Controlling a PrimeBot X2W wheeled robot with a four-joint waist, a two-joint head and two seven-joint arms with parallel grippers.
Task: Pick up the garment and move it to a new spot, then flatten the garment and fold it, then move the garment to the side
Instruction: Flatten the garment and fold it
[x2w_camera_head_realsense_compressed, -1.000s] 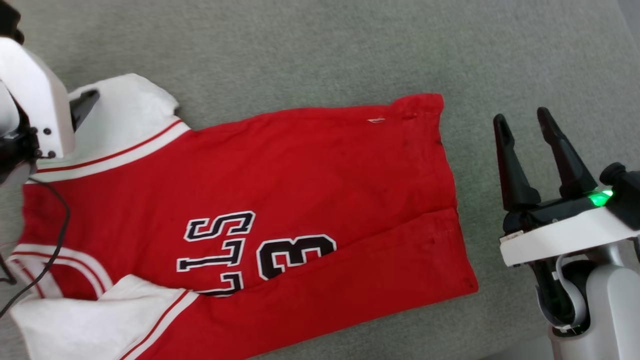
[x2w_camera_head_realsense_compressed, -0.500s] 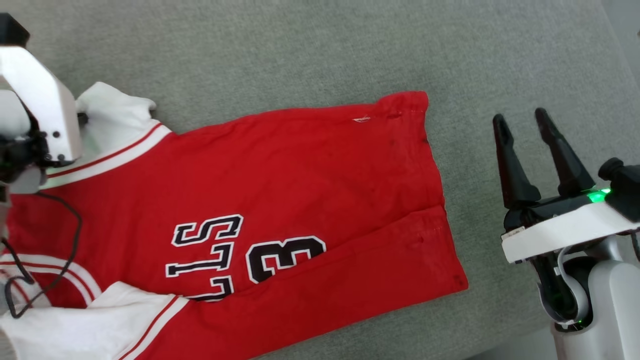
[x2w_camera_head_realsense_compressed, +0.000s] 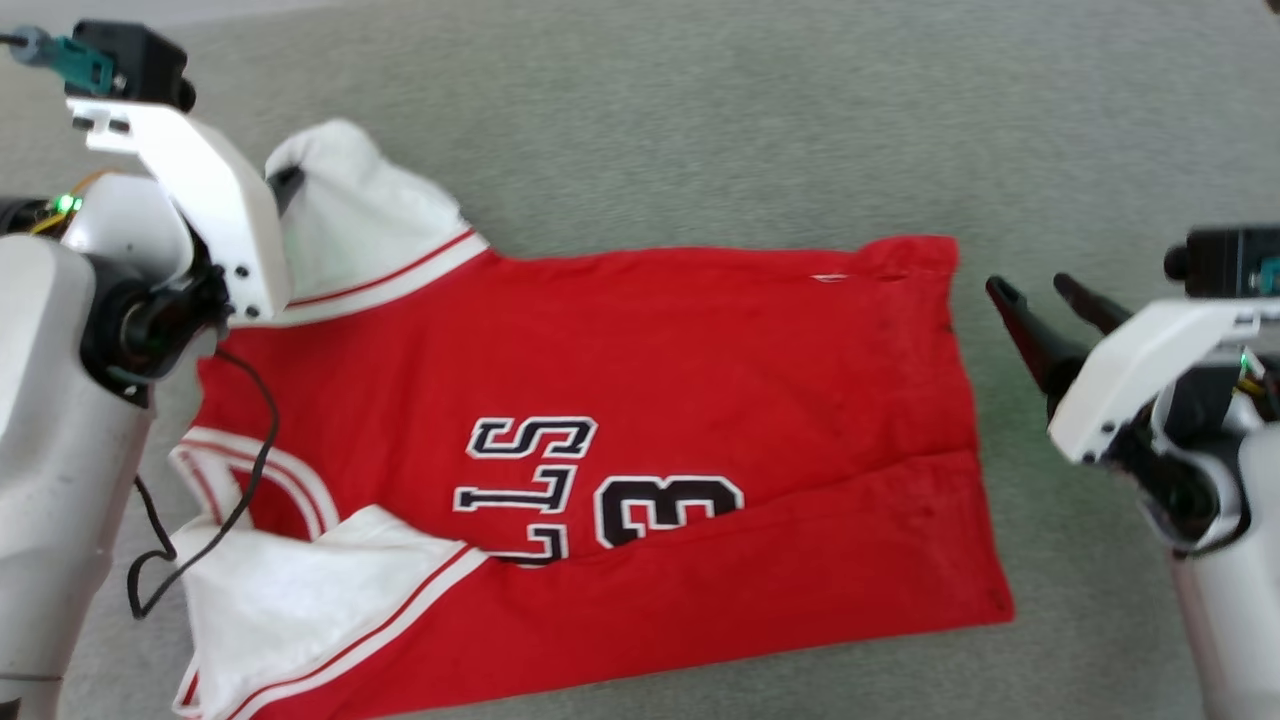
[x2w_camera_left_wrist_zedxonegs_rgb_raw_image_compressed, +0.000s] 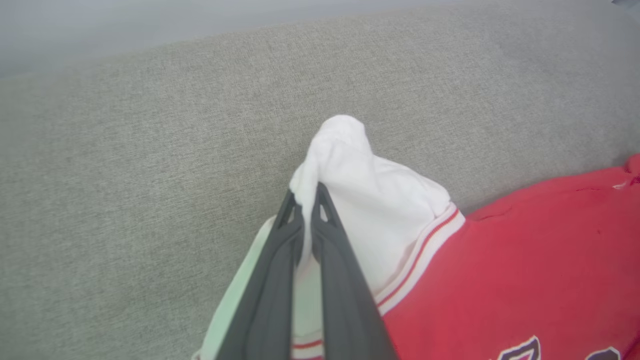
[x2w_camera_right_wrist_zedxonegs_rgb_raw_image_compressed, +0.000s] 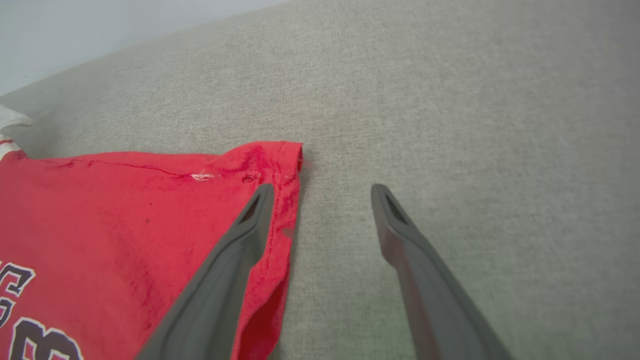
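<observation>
We found the garment (x2w_camera_head_realsense_compressed: 720, 400) spread across the grey-green woven surface (x2w_camera_head_realsense_compressed: 700, 120), lengthwise across the head view, with the collar and white sleeves toward our left arm and the hem toward our right. The red body lay mostly flat, with one long crease along its near side. The black, white-edged letters and number sat sideways near the middle. The near sleeve (x2w_camera_head_realsense_compressed: 290, 600) lay rumpled at the lower left, beside the striped neck trim (x2w_camera_head_realsense_compressed: 305, 490). A black cable (x2w_camera_head_realsense_compressed: 272, 425) hung from our left arm over the collar end.

Our left pincer (x2w_camera_left_wrist_zedxonegs_rgb_raw_image_compressed: 305, 197) was clamped narrow on the far sleeve (x2w_camera_left_wrist_zedxonegs_rgb_raw_image_compressed: 370, 200). In the left wrist view its two dark fingers stood almost together, a fold of white cloth was pinched between the tips, and the sleeve bunched into a peak just beyond them.

Our right pincer (x2w_camera_right_wrist_zedxonegs_rgb_raw_image_compressed: 322, 192) stood wide and held nothing, just beside the far corner of the hem (x2w_camera_right_wrist_zedxonegs_rgb_raw_image_compressed: 292, 165). In the right wrist view one finger crossed the red edge and the other lay over bare surface. Neither finger touched the cloth.
</observation>
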